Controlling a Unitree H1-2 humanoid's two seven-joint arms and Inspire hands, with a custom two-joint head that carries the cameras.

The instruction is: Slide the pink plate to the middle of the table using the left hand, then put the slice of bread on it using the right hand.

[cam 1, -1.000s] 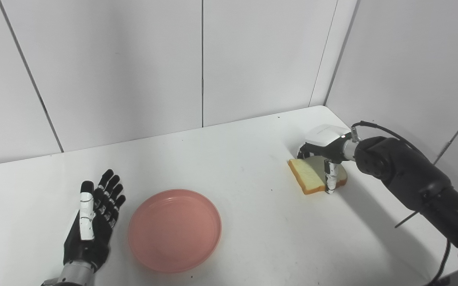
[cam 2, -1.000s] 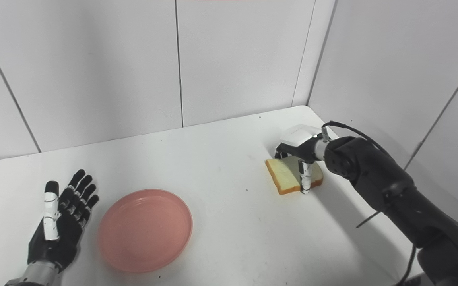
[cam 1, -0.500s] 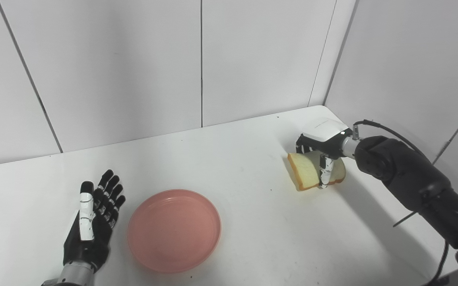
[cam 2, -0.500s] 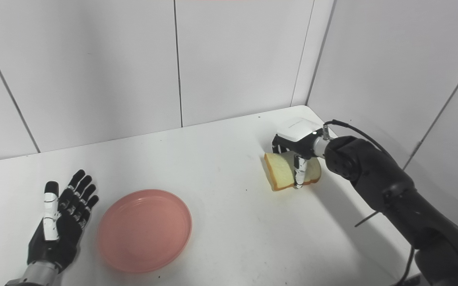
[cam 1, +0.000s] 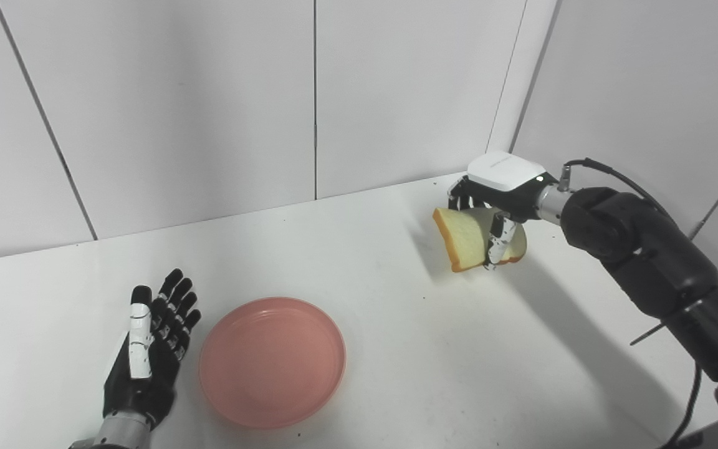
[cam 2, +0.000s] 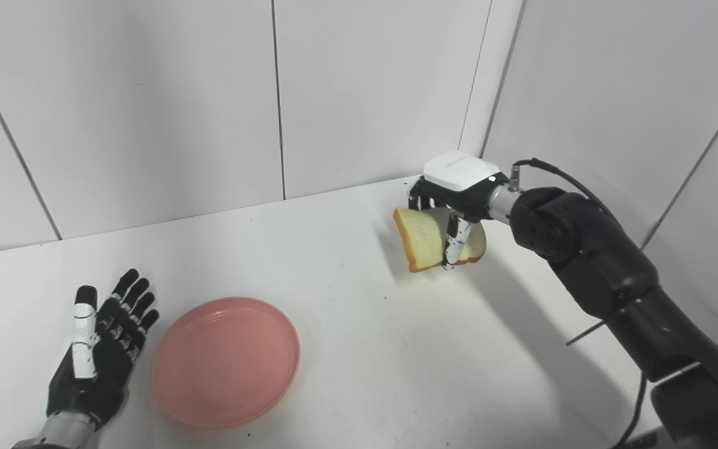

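Your left hand (cam 1: 147,358) lay just left of the pink plate (cam 1: 272,362), palm up, fingers spread, holding nothing, not touching the rim. The plate sat flat on the white table (cam 1: 396,349), toward its front-left. Well to the plate's right and further back, your right hand (cam 1: 496,199) had fingers & thumb clamped on the bread slice (cam 1: 468,240), tilted, lifted clear of the tabletop w/ its shadow underneath.
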